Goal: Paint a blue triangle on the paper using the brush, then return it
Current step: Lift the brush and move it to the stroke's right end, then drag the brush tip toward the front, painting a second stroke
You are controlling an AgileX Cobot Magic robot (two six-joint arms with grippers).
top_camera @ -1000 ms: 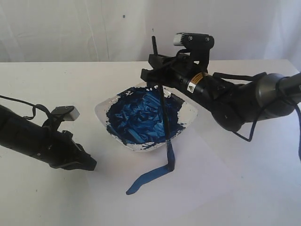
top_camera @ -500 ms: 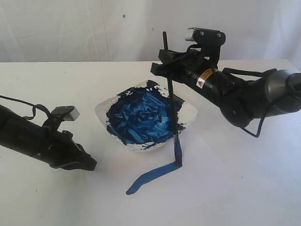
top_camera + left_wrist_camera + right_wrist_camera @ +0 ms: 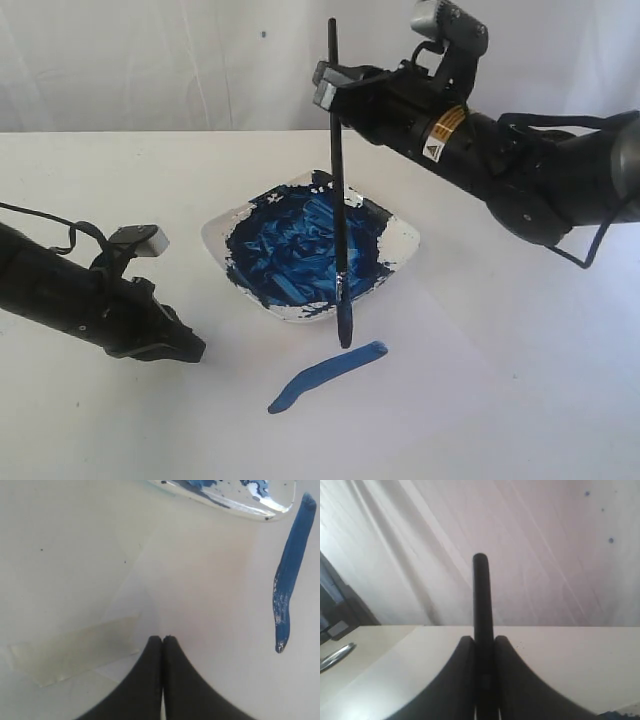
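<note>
Exterior view first: your right gripper [image 3: 335, 95] is above the far edge of the dish [image 3: 215, 238], clamped on the upper part of the brush [image 3: 340, 220]. The brush is close to upright. Its wet tip hangs just past the dish's near rim and looks clear of the paper [image 3: 420, 410], though it's hard to be sure. One blue stroke [image 3: 325, 378] sits on the paper just in front of the dish. I'd say you're painting the triangle with one side done and two to go. Your left gripper [image 3: 188, 348] is parked off to the left of the dish, well apart from it.

Left wrist view: the left gripper [image 3: 162, 641] has its fingers pressed together with nothing between them. The blue stroke [image 3: 289, 575] and the dish rim [image 3: 225, 497] show beyond it. There's also a strip of clear tape [image 3: 75, 652] holding down the paper's [image 3: 200, 580] corner.

Right wrist view: the brush handle [image 3: 481, 595] stands straight up between the jaws of the right gripper [image 3: 481, 647], pinched tight.

Next move, I reckon: lower the tip onto one end of that stroke and drag a second side off at an angle. If the bristles look dry, dip in the dish first.
</note>
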